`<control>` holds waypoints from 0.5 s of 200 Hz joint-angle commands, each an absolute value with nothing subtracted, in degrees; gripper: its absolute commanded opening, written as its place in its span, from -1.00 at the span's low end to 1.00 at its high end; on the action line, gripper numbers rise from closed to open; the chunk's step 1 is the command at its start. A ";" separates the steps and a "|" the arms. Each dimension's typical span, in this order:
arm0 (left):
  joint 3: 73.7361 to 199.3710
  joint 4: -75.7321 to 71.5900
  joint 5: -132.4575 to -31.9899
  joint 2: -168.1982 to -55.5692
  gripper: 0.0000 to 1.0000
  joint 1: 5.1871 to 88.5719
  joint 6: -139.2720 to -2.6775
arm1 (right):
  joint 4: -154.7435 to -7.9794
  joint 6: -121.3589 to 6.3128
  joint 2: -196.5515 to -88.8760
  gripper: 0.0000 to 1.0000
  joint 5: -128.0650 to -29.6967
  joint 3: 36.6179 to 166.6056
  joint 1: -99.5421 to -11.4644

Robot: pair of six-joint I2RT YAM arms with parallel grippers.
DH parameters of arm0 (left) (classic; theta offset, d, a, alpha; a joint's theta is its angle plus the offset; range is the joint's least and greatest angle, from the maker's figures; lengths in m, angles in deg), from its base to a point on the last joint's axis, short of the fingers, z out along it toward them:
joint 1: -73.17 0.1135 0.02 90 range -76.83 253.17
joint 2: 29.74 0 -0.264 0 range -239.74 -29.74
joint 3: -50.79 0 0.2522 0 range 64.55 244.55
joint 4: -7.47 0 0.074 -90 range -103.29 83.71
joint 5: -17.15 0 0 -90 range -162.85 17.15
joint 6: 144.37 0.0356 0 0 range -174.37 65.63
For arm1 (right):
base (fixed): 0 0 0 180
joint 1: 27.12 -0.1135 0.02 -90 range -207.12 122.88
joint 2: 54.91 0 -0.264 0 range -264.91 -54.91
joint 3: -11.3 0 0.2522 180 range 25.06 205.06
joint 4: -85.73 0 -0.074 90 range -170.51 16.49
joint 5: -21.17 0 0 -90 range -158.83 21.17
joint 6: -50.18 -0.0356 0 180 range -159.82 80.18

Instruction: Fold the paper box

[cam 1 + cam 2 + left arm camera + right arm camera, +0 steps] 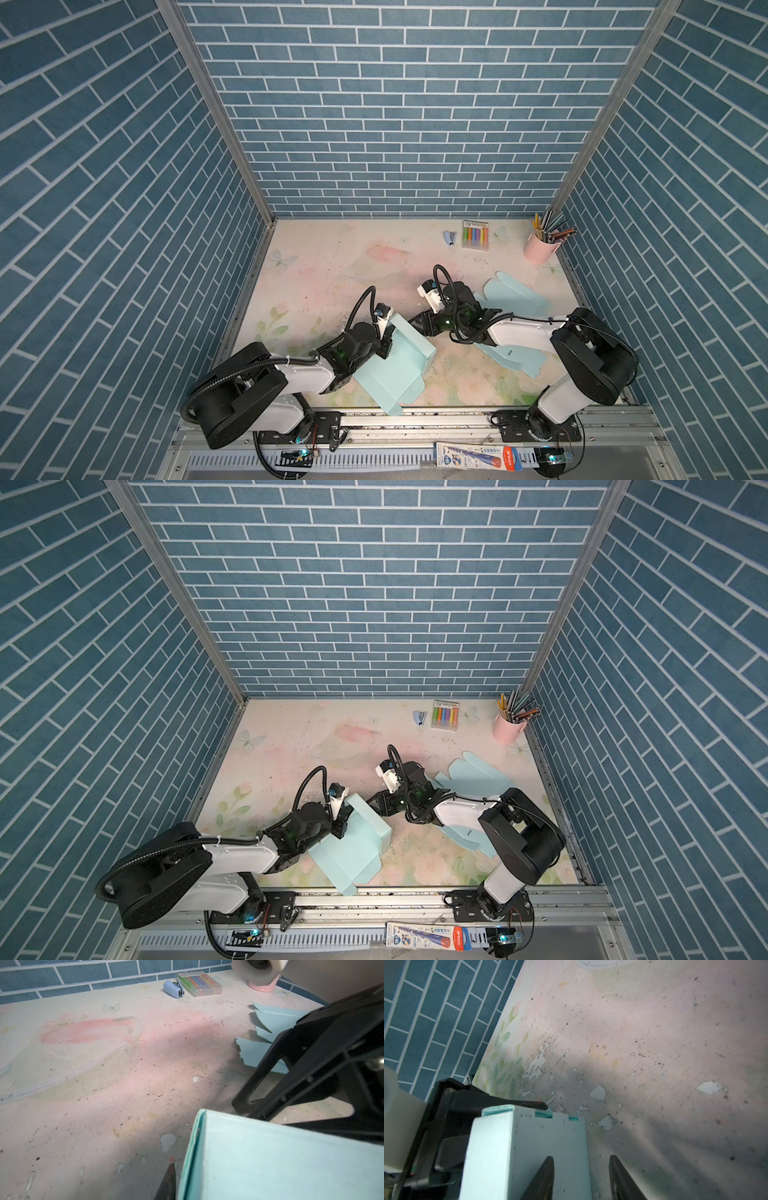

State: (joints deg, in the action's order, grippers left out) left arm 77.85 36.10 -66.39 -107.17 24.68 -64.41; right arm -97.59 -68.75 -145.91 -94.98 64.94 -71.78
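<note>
Box: the pale teal paper box point(395, 368), partly folded with one wall raised, lies at the front middle of the flowery pastel table point(332, 266)
My left gripper point(386, 343): my fingers straddle the raised wall, one on each side; I cannot tell whether they pinch it
My right gripper point(581, 1157): fingers moderately apart, holding nothing, just beside the box's far corner
Spare sheets: flat teal paper cut-outs point(515, 295) lie under my right arm

Table point(316, 266) bare across far left and centre: free passage there. Back right crowded: stapler point(449, 237), marker case point(475, 235), pencil cup point(539, 247). Box point(399, 357) blocks front centre, right gripper point(415, 326) just beside its raised wall, narrow gap only; flat sheets point(515, 295) lie under and around right arm point(523, 332).
</note>
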 commanded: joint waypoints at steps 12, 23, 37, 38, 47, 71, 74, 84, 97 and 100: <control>77.25 37.44 -64.06 -107.44 -0.54 23.92 -64.17 | -92.32 -65.70 -142.36 -0.10 -89.71 65.84 -71.77; 77.11 37.70 -63.90 -107.50 -0.53 23.81 -64.29 | -90.55 -65.18 -141.16 -0.08 -87.95 66.00 -71.76; 77.01 38.03 -63.50 -107.68 -0.53 23.71 -64.45 | -89.18 -64.51 -139.74 -0.06 -86.54 66.04 -71.77; 77.02 38.06 -63.47 -107.69 -0.53 23.74 -64.42 | -89.15 -64.51 -139.64 -0.06 -86.47 66.03 -71.77; 76.99 38.05 -63.20 -107.79 -0.55 23.68 -64.47 | -89.04 -64.39 -139.14 -0.06 -86.31 65.93 -71.77; 76.99 37.98 -62.92 -107.57 -0.60 23.38 -64.29 | -91.19 -64.97 -140.54 -0.09 -88.68 65.84 -71.77; 77.03 37.87 -62.88 -107.49 -0.61 23.37 -64.28 | -91.65 -65.18 -140.98 -0.10 -89.26 65.85 -71.77; 77.03 37.55 -62.51 -107.20 -0.63 23.33 -64.29 | -93.16 -65.94 -142.34 -0.13 -91.48 65.91 -71.77; 76.82 37.41 -61.88 -106.69 -0.65 23.29 -64.46 | -95.33 -67.38 -143.39 -0.18 -93.86 65.44 -72.26; 76.71 37.52 -61.78 -106.59 -0.65 23.31 -64.41 | -95.81 -67.73 -143.54 -0.18 -94.17 65.21 -72.49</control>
